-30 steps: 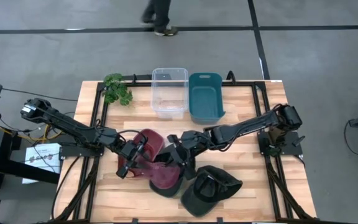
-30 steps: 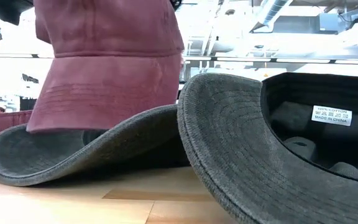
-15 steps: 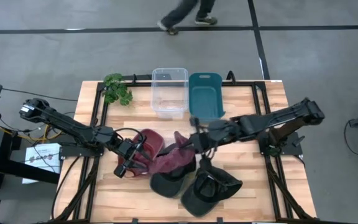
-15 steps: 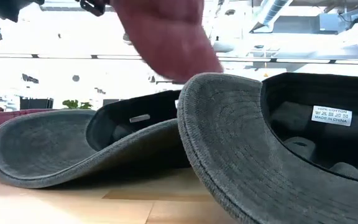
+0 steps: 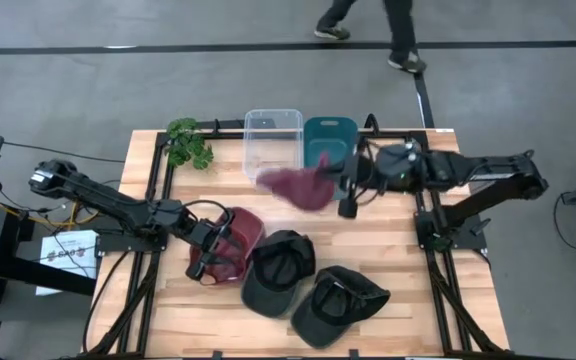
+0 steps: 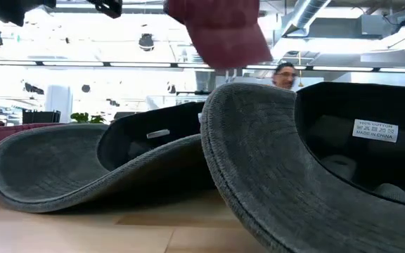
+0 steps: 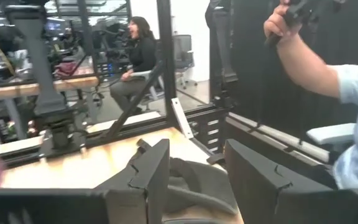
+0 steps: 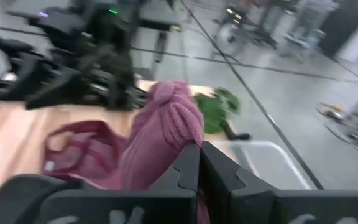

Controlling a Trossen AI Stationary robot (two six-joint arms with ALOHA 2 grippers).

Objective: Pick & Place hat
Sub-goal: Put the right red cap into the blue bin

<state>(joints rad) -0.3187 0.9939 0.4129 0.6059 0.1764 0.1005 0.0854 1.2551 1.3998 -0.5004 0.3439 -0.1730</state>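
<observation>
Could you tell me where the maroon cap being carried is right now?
In the high view the maroon cap hangs from the right claw, in front of the clear bin and teal bin.

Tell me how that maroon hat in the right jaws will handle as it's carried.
Probably floppy: the maroon hat droops and bunches from the right gripper. Likely light, since one edge pinch holds it. It may swing and drag across the clear bin.

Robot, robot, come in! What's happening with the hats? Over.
Right gripper shut on maroon hat, carrying it high beside clear bin and teal bin. Left gripper part open above second maroon hat. Nothing blocking.
</observation>
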